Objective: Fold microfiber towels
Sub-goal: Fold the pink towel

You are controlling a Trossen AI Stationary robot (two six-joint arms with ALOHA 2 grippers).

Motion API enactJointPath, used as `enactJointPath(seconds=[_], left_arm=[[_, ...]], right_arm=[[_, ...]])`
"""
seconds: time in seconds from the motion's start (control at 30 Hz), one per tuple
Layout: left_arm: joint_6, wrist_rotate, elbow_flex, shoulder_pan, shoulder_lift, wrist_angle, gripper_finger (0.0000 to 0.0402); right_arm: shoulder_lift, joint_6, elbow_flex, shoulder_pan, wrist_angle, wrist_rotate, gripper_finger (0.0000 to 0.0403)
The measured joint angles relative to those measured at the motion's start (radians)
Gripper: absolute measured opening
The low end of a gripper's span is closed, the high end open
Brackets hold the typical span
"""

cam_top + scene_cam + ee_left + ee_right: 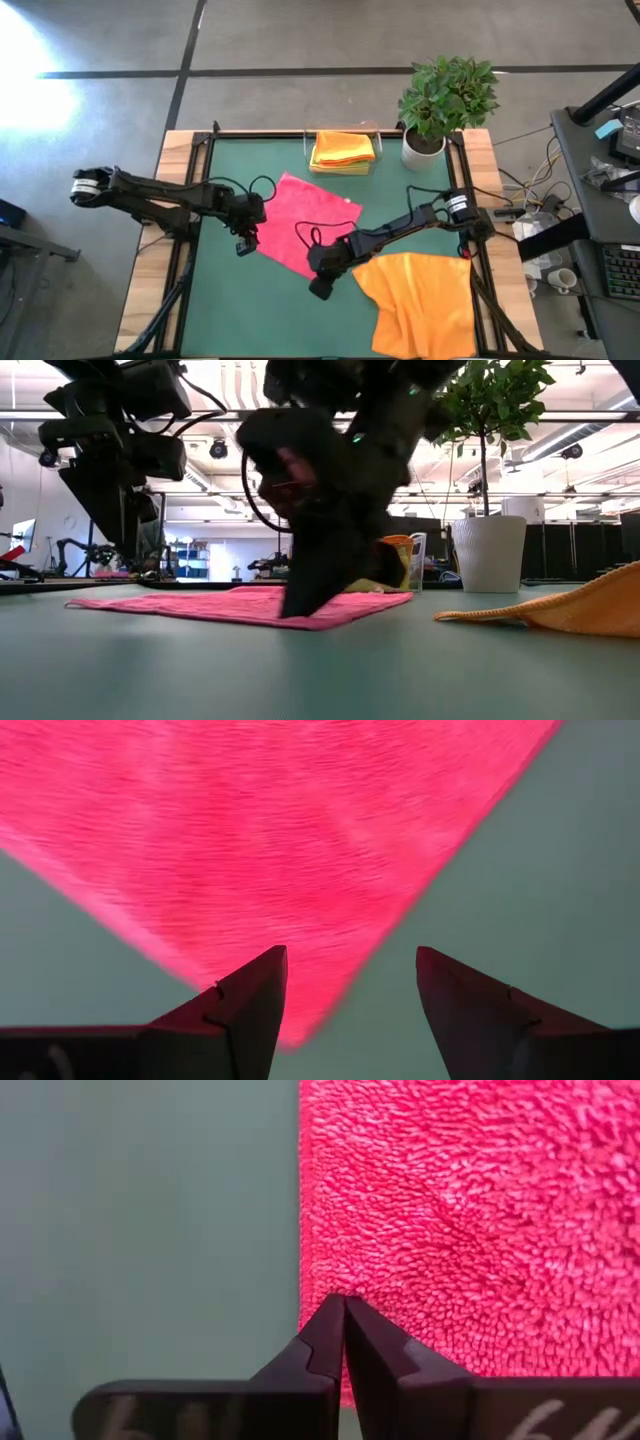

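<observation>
A pink microfiber towel (305, 215) lies spread flat on the green mat at the table's middle. My left gripper (350, 990) hangs open just above the towel's left corner (295, 1035), one finger over the cloth and one over bare mat, touching nothing. My right gripper (343, 1308) is shut, with its tips down at the towel's near edge (310, 1230). An orange towel (420, 300) lies rumpled on the mat at the near right. A folded orange and yellow stack (343, 150) sits at the far edge. My right gripper sets its shut fingertips (297, 610) on the pink towel's edge (320, 1295), close to the towel's near corner. The fingers slant down from the table's right side. The towel lies flat on the mat under them, with no fold or lift showing.
A potted plant (445, 100) in a white pot (490, 555) stands at the far right corner. The folded stack sits in a clear holder (375, 135) at the far edge. Bare green mat (250, 310) lies at the near left.
</observation>
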State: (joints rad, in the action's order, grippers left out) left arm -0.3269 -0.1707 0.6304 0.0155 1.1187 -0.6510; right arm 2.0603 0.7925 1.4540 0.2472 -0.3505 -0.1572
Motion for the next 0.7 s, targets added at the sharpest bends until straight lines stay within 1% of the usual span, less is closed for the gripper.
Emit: enactJointPath(seconds=[0.2,0.4,0.5,0.63,0.7], left_arm=[[0.034,-0.001,0.0,-0.028,0.0,-0.026,0.0207],[0.084,-0.004,0.0,-0.146,0.0,-0.018,0.0207],[0.12,0.008,0.0,-0.221,0.0,0.01,0.0207],[0.134,0.124,0.0,-0.313,0.0,0.05,0.0207],[0.131,0.156,0.0,-0.347,0.005,0.065,0.0207]], right_arm=[[-0.02,0.02,0.0,0.057,-0.155,0.003,0.0009],[-0.038,0.058,0.008,0.093,-0.178,0.028,0.0009],[-0.076,0.028,0.007,0.118,-0.206,0.086,0.0009],[-0.163,-0.001,0.008,0.139,-0.254,0.224,0.0009],[-0.198,-0.004,0.009,0.145,-0.293,0.288,0.0009]])
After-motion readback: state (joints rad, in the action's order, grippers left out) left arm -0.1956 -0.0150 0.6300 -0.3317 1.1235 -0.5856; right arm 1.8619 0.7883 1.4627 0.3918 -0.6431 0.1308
